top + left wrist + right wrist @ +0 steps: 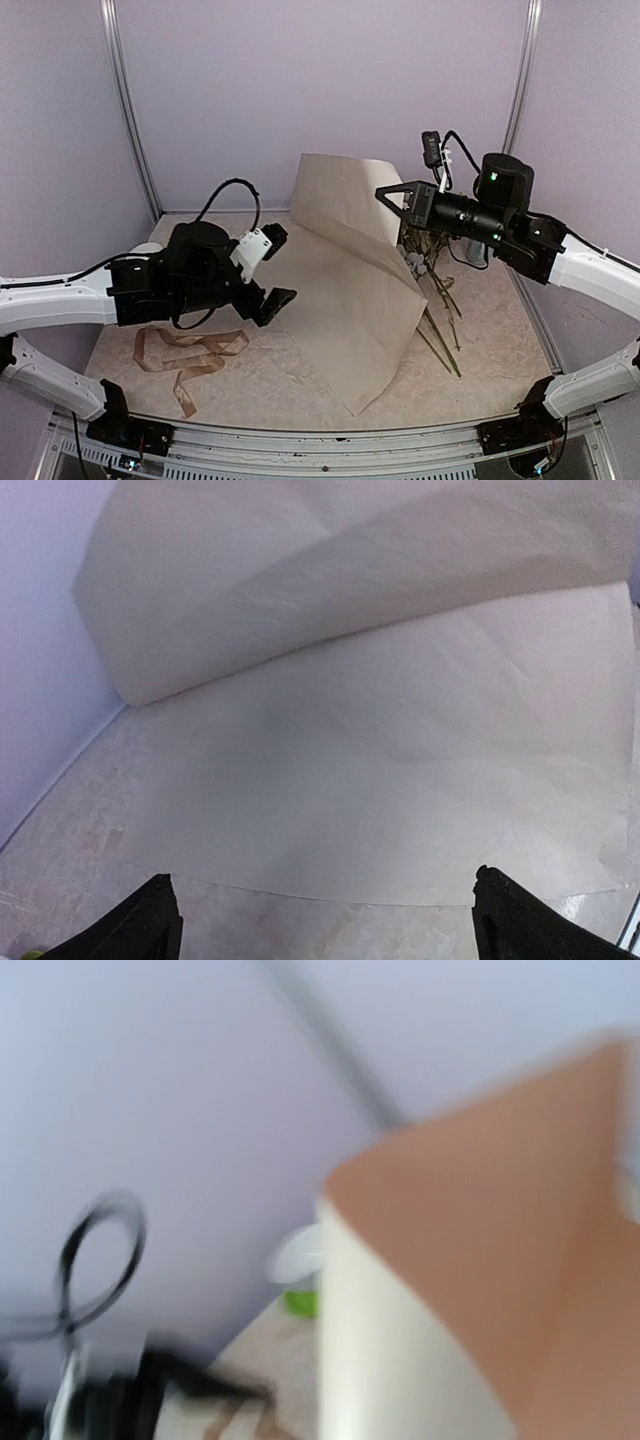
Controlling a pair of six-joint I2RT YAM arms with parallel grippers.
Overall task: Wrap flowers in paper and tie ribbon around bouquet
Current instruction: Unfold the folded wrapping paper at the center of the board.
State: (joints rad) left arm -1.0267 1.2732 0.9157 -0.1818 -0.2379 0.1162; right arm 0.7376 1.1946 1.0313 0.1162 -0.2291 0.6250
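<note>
Jaws: left gripper (278, 268) spread wide, right gripper (383, 190) closed on the paper (350, 300).
Its far edge is held raised; its left edge is laid flat on the table (500, 330), apart from the ribbon (190, 355).

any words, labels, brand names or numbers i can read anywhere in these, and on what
None can be read. No print shows on the paper, the ribbon, the left arm or the right arm. The right wrist view is too blurred to read anything.
</note>
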